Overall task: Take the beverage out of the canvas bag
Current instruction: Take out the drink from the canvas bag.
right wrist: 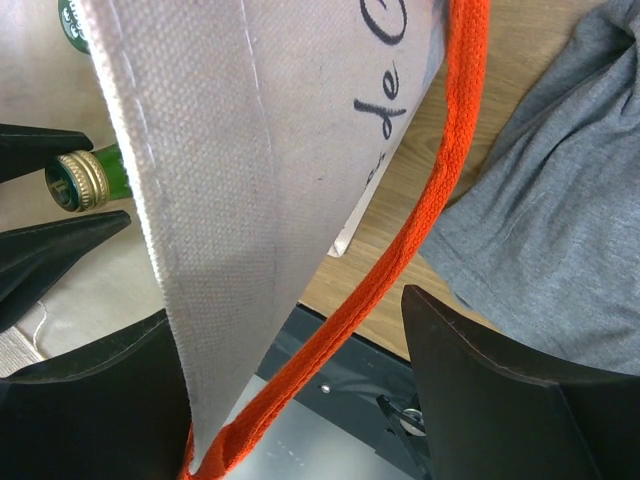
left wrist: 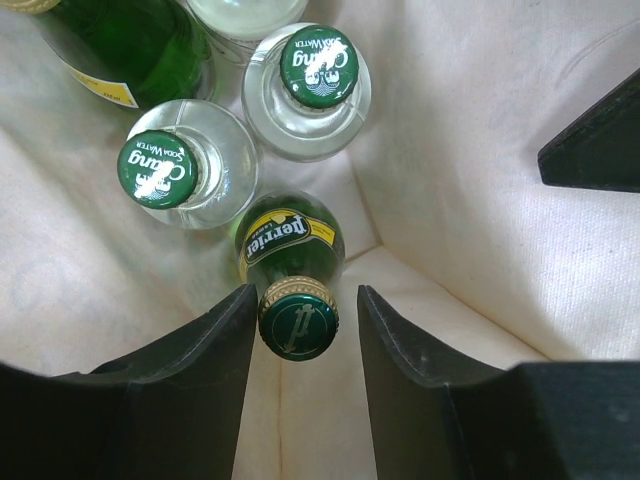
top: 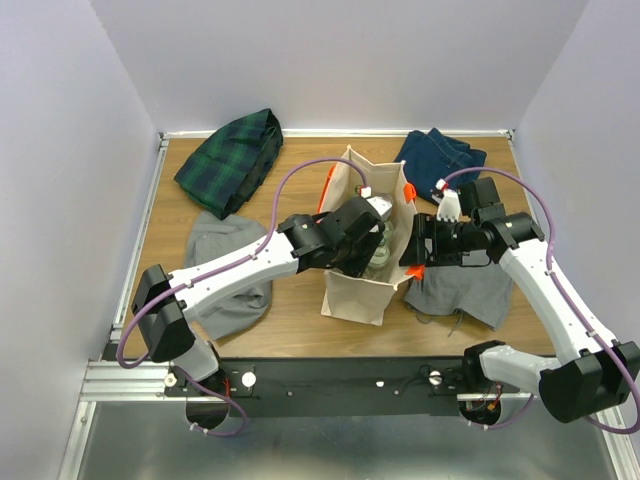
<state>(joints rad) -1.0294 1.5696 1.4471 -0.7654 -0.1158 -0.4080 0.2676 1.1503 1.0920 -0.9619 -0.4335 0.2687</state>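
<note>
The beige canvas bag (top: 355,290) with orange handles stands upright mid-table, its inner wall (left wrist: 470,150) pale in the left wrist view. My left gripper (top: 365,235) reaches down into it. Inside, its jaws (left wrist: 306,291) stand open either side of the green Perrier bottle's cap (left wrist: 297,318): the left finger is at the cap and a gap shows on the right. My right gripper (top: 412,245) is at the bag's right rim. Its jaws (right wrist: 285,305) stand wide apart, with the canvas wall (right wrist: 260,150) and orange strap (right wrist: 420,230) running between them against the left finger. The bottle neck (right wrist: 85,178) shows behind.
Two clear soda-water bottles with green caps (left wrist: 160,170) (left wrist: 318,65) and a green bottle (left wrist: 130,40) also stand in the bag. Around it lie a plaid cloth (top: 230,160), denim (top: 440,160) and grey cloths (top: 225,270) (top: 465,285).
</note>
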